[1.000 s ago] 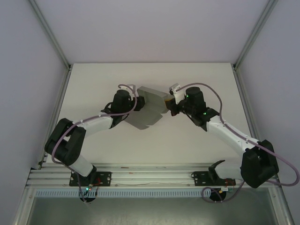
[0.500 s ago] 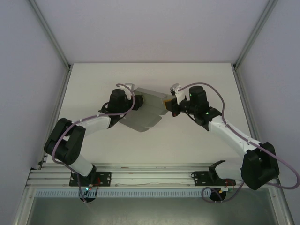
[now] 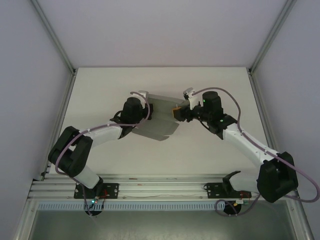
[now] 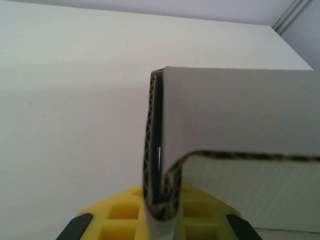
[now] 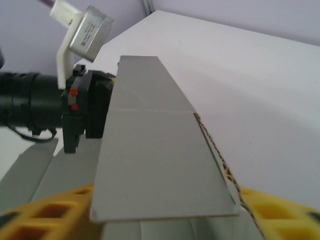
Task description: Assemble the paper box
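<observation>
The paper box (image 3: pixel 161 119) is a part-folded grey cardboard piece held above the table between both arms. My left gripper (image 3: pixel 146 111) is shut on its left side; in the left wrist view a doubled corrugated fold (image 4: pixel 159 200) is pinched between the yellow jaws, and a grey panel (image 4: pixel 240 107) bends away to the right. My right gripper (image 3: pixel 178 112) is opening at the box's right edge. In the right wrist view a grey flap (image 5: pixel 155 160) lies over the jaws and the yellow fingers show on both sides of it.
The white table (image 3: pixel 100 85) is walled by pale panels, with aluminium posts at the back corners. The left arm's wrist and its camera (image 5: pixel 90 32) sit close behind the box in the right wrist view. A rail (image 3: pixel 165 187) runs along the near edge.
The left gripper has shifted right and turned, swinging the box's lower panels toward the right. The right gripper has opened, letting go of the box's right edge.
</observation>
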Motion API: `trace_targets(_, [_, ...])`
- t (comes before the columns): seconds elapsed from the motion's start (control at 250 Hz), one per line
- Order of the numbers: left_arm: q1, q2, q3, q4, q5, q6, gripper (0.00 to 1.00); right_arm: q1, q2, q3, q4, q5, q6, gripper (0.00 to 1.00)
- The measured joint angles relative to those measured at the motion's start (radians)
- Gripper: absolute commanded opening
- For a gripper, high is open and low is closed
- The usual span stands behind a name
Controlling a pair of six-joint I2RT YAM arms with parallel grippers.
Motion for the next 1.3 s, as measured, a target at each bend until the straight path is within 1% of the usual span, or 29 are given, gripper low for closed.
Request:
trace_targets(0.096, [-0.001,0.000,0.000,0.001,-0.032,0.000,0.00,-0.004,-0.035,-0.007,-0.006,0.092,0.048,1.00])
trace_targets(0.252, [0.000,0.000,0.000,0.001,-0.079,0.000,0.00,-0.027,-0.150,-0.014,-0.022,0.253,0.103,1.00])
trace_targets(0.324, [0.000,0.000,0.000,0.000,-0.097,0.000,0.00,-0.035,-0.192,-0.011,-0.023,0.300,0.120,1.00])
trace_targets(0.396, [-0.001,0.000,0.000,0.001,-0.112,0.000,0.00,-0.035,-0.197,0.008,-0.031,0.326,0.135,1.00])
trace_targets(0.48, [-0.005,0.000,-0.001,0.001,-0.118,0.000,0.00,-0.035,-0.156,0.059,-0.060,0.339,0.152,1.00])
trace_targets(0.644, [-0.007,0.000,-0.001,-0.005,-0.134,-0.004,0.00,-0.035,-0.026,0.148,-0.107,0.338,0.151,1.00])
trace_targets(0.787, [-0.007,0.000,-0.001,-0.008,-0.142,-0.023,0.00,-0.035,0.055,0.147,-0.142,0.341,0.148,1.00])
trace_targets(0.871, [-0.007,0.000,0.000,-0.018,-0.143,-0.032,0.00,-0.034,0.092,0.137,-0.139,0.321,0.147,1.00])
trace_targets(1.051, [-0.009,0.007,0.019,-0.039,-0.142,-0.047,0.00,0.009,0.171,0.127,-0.064,0.297,0.144,1.00])
trace_targets(1.147, [-0.022,0.014,0.023,-0.039,-0.150,-0.048,0.00,0.045,0.216,0.127,0.013,0.345,0.166,1.00])
trace_targets(1.223, [-0.035,0.019,0.026,-0.041,-0.174,-0.053,0.00,0.072,0.248,0.128,0.066,0.417,0.204,1.00])
trace_targets(1.303, [-0.050,0.023,0.031,-0.048,-0.226,-0.054,0.00,0.104,0.285,0.128,0.114,0.527,0.264,1.00])
